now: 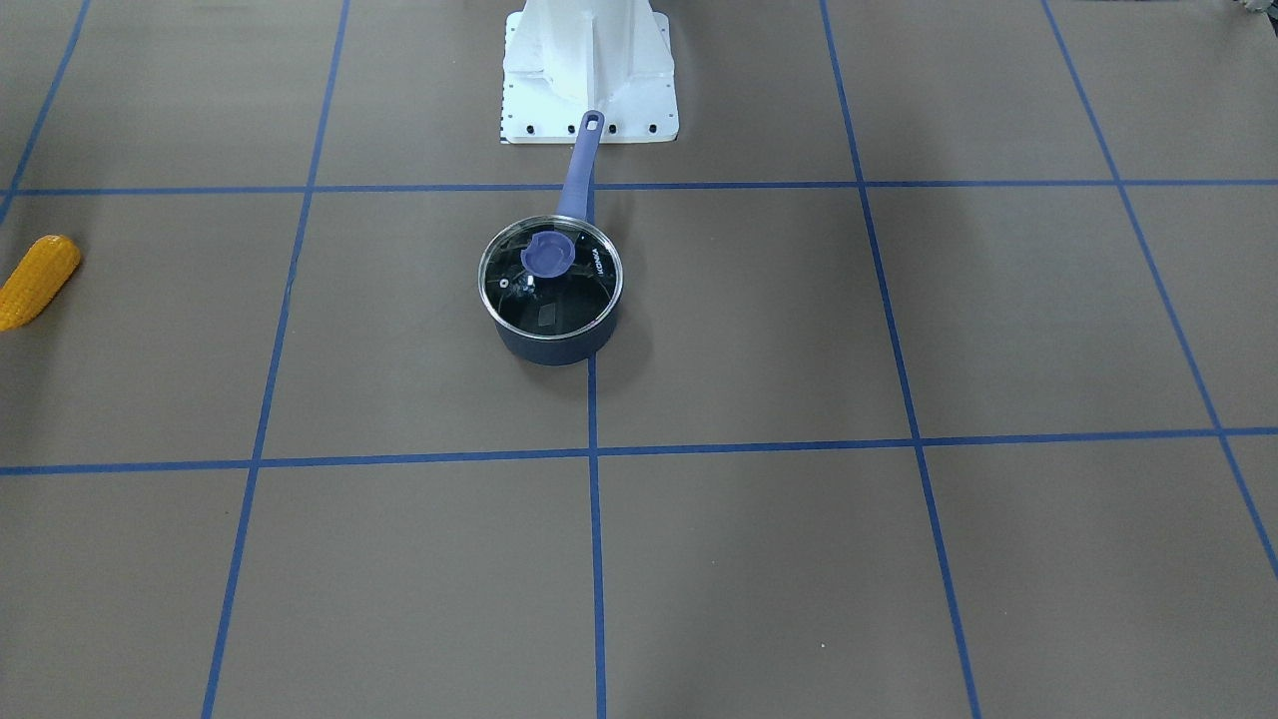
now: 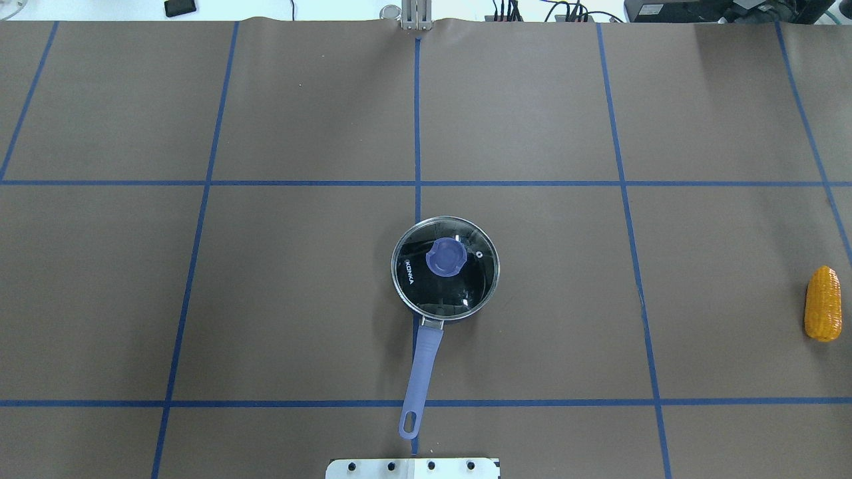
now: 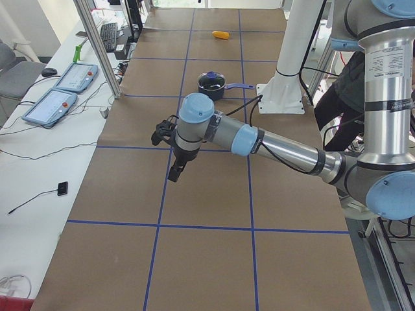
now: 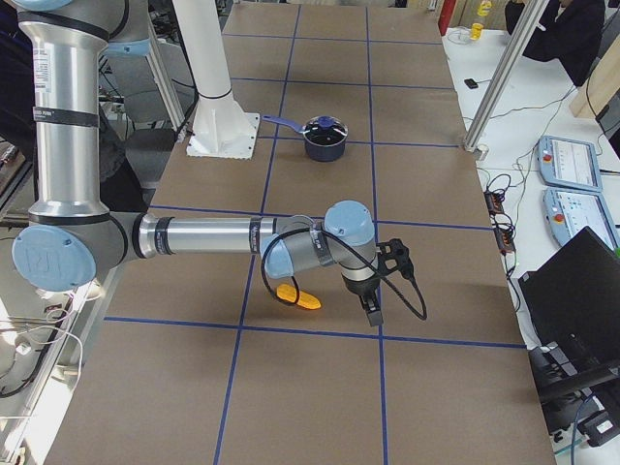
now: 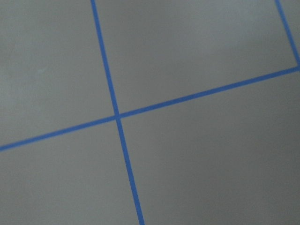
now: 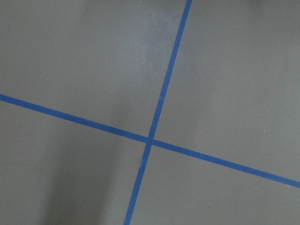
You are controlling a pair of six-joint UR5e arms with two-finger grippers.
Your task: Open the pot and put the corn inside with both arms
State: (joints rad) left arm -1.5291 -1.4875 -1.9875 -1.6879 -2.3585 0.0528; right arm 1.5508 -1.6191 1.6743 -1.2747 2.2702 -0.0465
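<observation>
A dark blue pot (image 2: 426, 307) with a long blue handle stands mid-table, its glass lid (image 2: 444, 268) with a blue knob (image 2: 442, 257) on it. It also shows in the front view (image 1: 554, 345). The yellow-orange corn (image 2: 823, 303) lies far off at the table's right edge, also in the front view (image 1: 35, 282) and the right side view (image 4: 295, 295). My left gripper (image 3: 174, 173) hangs above the table's left end, far from the pot. My right gripper (image 4: 375, 312) hangs just beyond the corn. I cannot tell whether either is open or shut.
The white pedestal base (image 2: 413, 468) stands right behind the pot handle's end. Blue tape lines grid the brown table. Metal posts (image 3: 97, 52) and operator consoles (image 4: 567, 160) stand along the table's far side. Both wrist views show only table and tape.
</observation>
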